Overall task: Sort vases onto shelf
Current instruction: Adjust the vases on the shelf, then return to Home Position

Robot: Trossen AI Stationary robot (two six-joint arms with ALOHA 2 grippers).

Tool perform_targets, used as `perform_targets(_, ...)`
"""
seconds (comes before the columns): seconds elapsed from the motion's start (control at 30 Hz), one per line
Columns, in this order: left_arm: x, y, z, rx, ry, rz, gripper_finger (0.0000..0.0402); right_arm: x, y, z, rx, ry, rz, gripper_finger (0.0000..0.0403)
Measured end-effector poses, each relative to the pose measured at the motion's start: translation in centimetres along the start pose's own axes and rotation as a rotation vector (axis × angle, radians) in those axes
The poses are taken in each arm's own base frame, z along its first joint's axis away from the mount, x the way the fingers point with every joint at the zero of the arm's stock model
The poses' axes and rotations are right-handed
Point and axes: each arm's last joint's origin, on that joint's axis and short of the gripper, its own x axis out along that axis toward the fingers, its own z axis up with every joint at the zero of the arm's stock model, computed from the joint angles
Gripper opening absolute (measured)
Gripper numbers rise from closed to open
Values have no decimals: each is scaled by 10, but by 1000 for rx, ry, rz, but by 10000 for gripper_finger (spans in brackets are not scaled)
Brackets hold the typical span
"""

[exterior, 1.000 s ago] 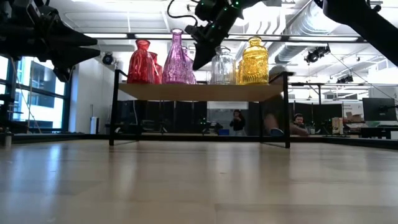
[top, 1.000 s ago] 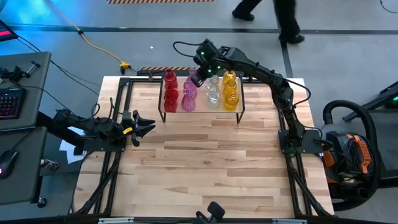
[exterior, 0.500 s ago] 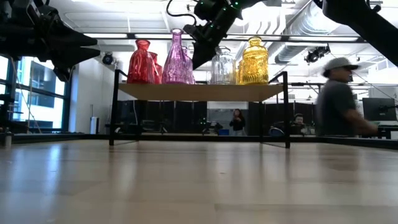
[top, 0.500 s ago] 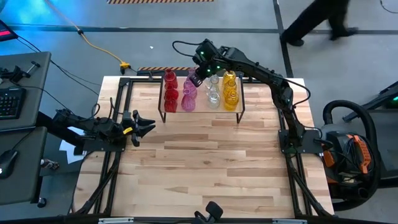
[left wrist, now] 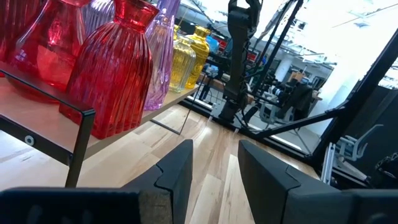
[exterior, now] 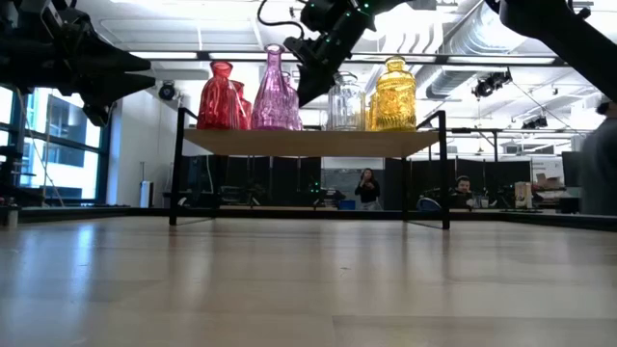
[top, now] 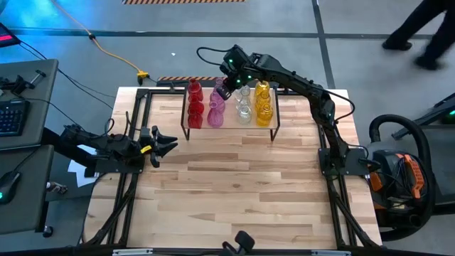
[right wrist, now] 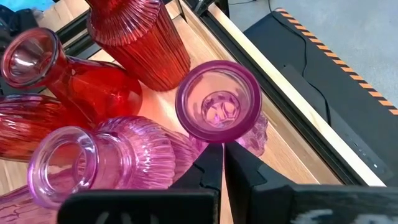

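Above the shelf (top: 231,126), right gripper (top: 225,88) hangs by a purple vase (right wrist: 219,109), fingers nearly together, empty. Glass: stiff, slick, breakable; take the neck. Left gripper (top: 165,146) waits apart, open.

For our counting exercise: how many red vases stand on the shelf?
3, at the left end of the shelf: a ribbed vase, a round-mouthed vase, a third vase partly cut off; more may be hidden.

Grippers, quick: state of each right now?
Left gripper: open, empty, at the table's left edge.
Right gripper: over the shelf, shut, empty, by a purple vase rim.
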Motion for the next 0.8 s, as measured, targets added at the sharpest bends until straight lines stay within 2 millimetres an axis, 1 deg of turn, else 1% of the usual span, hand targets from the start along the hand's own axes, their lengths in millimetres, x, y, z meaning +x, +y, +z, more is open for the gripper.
perform_targets(0.5,0,0,0,-1,0,0,120,-4,0,-3,0,41,-8,0)
perform_targets(0.63,0,0,0,-1,0,0,120,-15,0,-4,-4,38,-56,0)
perform_targets(0.8,0,0,0,-1,0,0,120,-36,-2,-1,1,-6,-56,0)
